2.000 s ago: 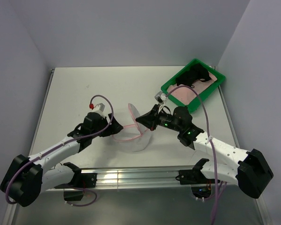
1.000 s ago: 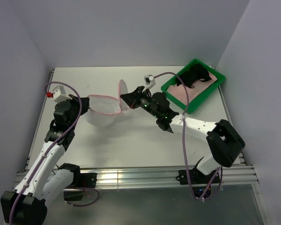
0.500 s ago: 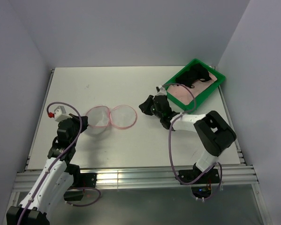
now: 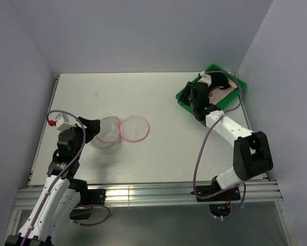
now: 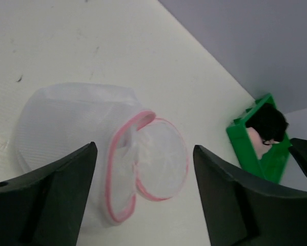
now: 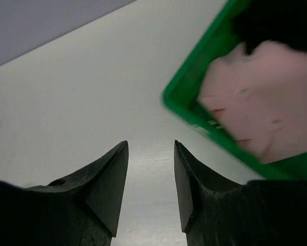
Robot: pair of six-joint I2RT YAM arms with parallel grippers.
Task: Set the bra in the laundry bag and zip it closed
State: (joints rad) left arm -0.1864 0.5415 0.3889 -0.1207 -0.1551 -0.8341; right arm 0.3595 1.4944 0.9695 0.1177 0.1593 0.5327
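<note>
The laundry bag (image 4: pixel 108 130), white mesh with a pink zip rim, lies unzipped on the table with its round lid (image 4: pixel 136 128) flopped to the right. It also shows in the left wrist view (image 5: pixel 71 128). My left gripper (image 4: pixel 91 125) is open and empty just left of the bag, and its jaws (image 5: pixel 144 148) frame the bag's mouth. A black bra (image 4: pixel 213 81) lies on a pink garment (image 4: pixel 217 97) in the green tray (image 4: pixel 184 97). My right gripper (image 4: pixel 193 95) is open and empty at the tray's near-left corner, with table between its jaws (image 6: pixel 150 146).
The green tray's rim (image 6: pixel 194 120) crosses the right wrist view, with the pink garment (image 6: pixel 250 97) and black bra (image 6: pixel 276 20) inside. The tray (image 5: pixel 256 154) stands at the back right, close to the right wall. Grey walls enclose the table.
Both grippers held the bag up between them, then let it go; it now lies open on the table. The right arm swung to the tray. The left arm drew back left.
</note>
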